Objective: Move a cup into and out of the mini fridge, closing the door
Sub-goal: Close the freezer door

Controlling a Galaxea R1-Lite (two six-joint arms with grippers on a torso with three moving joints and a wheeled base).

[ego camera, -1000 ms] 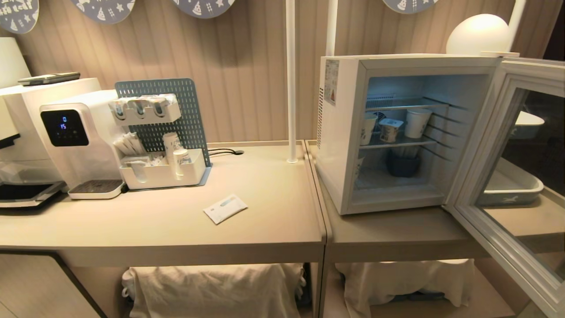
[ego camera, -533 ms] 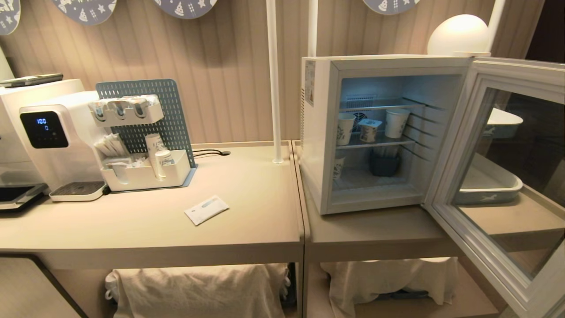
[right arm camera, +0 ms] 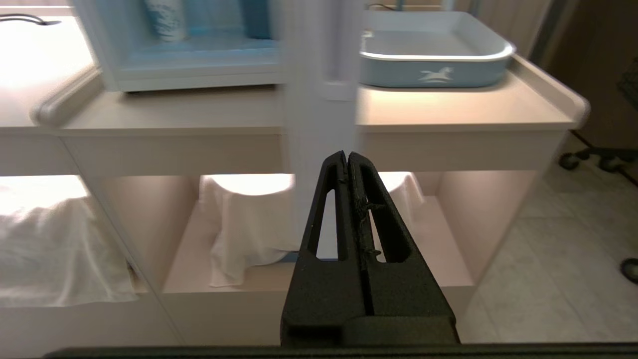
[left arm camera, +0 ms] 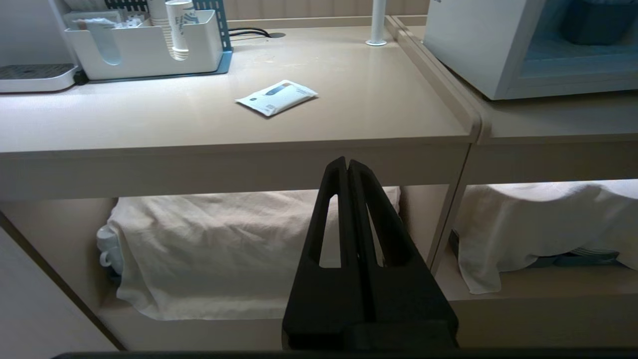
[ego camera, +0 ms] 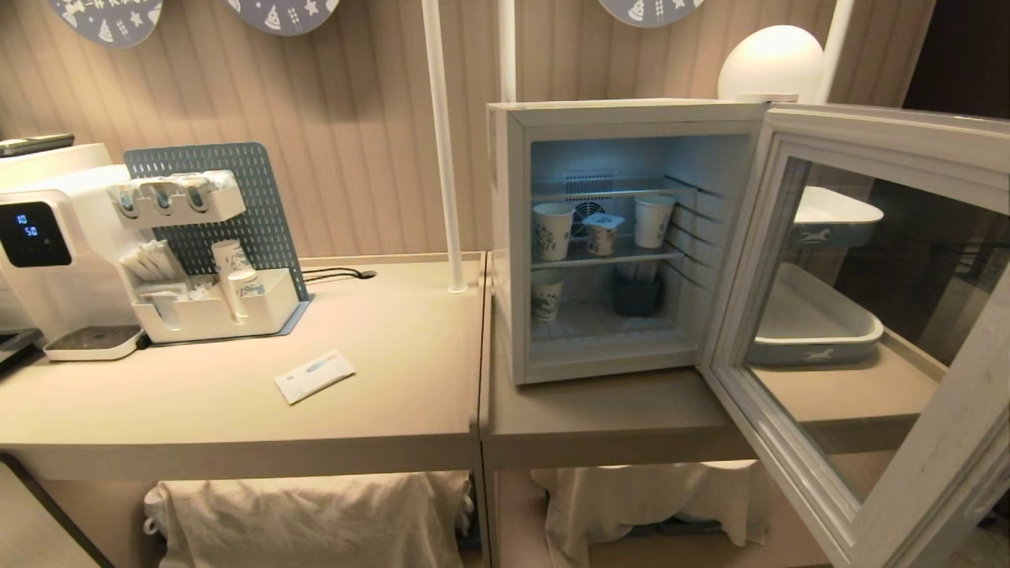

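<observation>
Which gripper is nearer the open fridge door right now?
Right. The right gripper, shut, points at the door edge just ahead of it. The left gripper, shut, faces the table front, left of the mini fridge.

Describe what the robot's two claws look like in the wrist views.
Both are matte black. The left claw has two long fingers tapering from a broad base to a narrow tip, each with a slim triangular cut-out. The right claw has the same build, with a rougher, frayed-looking seam between its fingers. No cables or markings show; neither arm appears in the head view.
</observation>
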